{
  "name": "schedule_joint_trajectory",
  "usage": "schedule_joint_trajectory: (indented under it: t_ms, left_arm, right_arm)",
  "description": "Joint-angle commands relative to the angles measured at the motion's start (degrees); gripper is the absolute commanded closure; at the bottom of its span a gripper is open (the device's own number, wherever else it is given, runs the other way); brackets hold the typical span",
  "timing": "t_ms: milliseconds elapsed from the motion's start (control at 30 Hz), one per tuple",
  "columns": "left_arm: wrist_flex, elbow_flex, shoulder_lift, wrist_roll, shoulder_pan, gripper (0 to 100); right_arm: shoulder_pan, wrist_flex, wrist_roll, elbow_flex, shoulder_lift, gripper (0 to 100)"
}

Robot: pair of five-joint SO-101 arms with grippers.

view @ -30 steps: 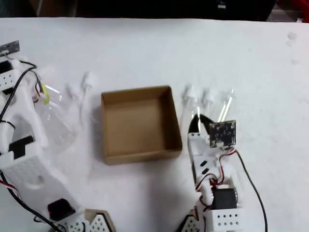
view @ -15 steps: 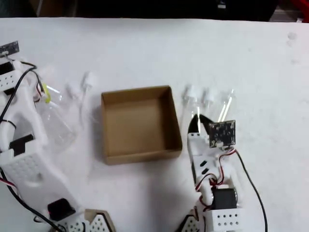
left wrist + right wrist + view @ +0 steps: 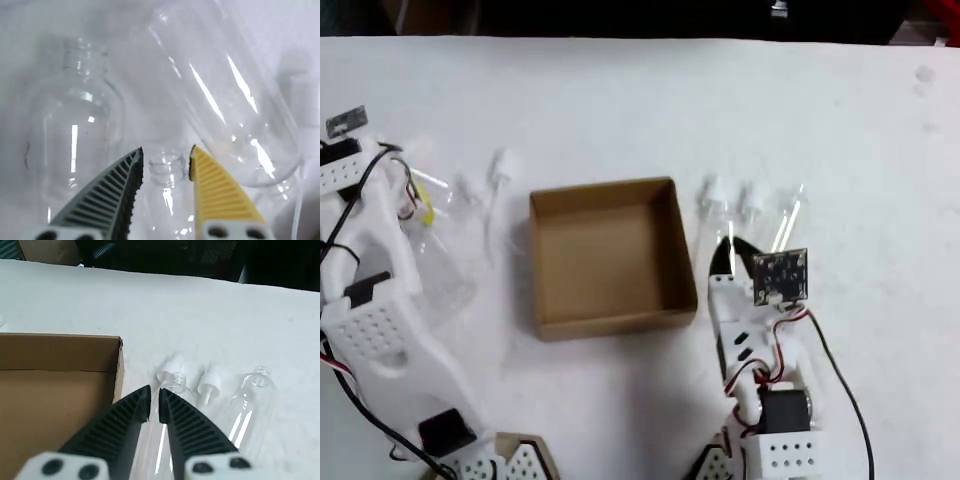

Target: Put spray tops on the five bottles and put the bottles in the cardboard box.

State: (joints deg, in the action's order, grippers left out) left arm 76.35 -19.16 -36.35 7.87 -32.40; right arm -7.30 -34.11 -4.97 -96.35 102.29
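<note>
Left wrist view has a small clear bottle (image 3: pixel 166 172) right up front. Its open neck sits between the tips of the left gripper (image 3: pixel 166 152), grey finger on one side and yellow on the other. The jaws are spread, and honestly I can't tell if they're touching the neck or not. Two more clear bottles lie just beside it: a rounder bottle (image 3: pixel 75 125) and a long bottle (image 3: pixel 225 95) lying at an angle.

From the high view that whole clump sits on the white table (image 3: pixel 620 100), off to the left of the cardboard box (image 3: pixel 610 320). A couple of loose spray tops (image 3: pixel 500 165) lie between the clump and the box.

On the box's other side, in the right wrist view, a near bottle (image 3: pixel 176 382) and a far bottle (image 3: pixel 252 400) lie close to the box. There's a white spray top (image 3: pixel 210 382) between them. The right gripper (image 3: pixel 154 407) hangs over the near bottle, black fingers pinched together down to a thin slit, gripping nothing.
</note>
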Motion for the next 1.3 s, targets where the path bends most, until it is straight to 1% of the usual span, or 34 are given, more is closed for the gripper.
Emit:
schedule_joint_trajectory:
  t_ms: [0, 67, 167, 267, 367, 567, 833, 1067, 1267]
  left_arm:
    - [-0.88, -2.99, 0.31, 1.85, -0.22, 89]
    - [-0.88, -2.90, 0.31, 1.93, 0.22, 92]
    - [-0.62, -2.46, 0.31, 2.37, 0.75, 92]
    - [-0.44, -2.90, 0.40, 5.63, 0.75, 92]
    - [0.35, -3.25, 1.27, 6.95, 0.75, 92]
    - [11.87, -12.13, 6.81, 7.03, 1.98, 92]
    - [22.77, -23.91, 15.69, 6.68, 2.51, 92]
    - [24.79, -26.90, 23.16, 6.68, 2.59, 92]
    - [25.58, -26.55, 30.81, 6.59, 6.55, 92]
  right_arm:
    - [-0.57, -0.13, 0.44, -0.53, -0.04, 98.0]
    - [-0.57, -0.13, 0.44, -0.53, -0.04, 98.0]
    - [-0.57, -0.13, 0.44, -0.53, -0.13, 98.0]
    - [-0.57, -0.13, 0.44, -0.53, -0.13, 98.0]
    - [-0.57, -0.13, 0.44, -0.53, -0.13, 98.0]
    - [-0.40, -0.13, 0.44, -0.53, -0.13, 98.0]
    - [-0.22, -0.13, 0.44, -0.53, 0.04, 98.0]
    - [-0.22, -0.13, 0.44, -0.53, 0.13, 98.0]
    - [-0.22, -0.13, 0.44, -0.53, 0.13, 98.0]
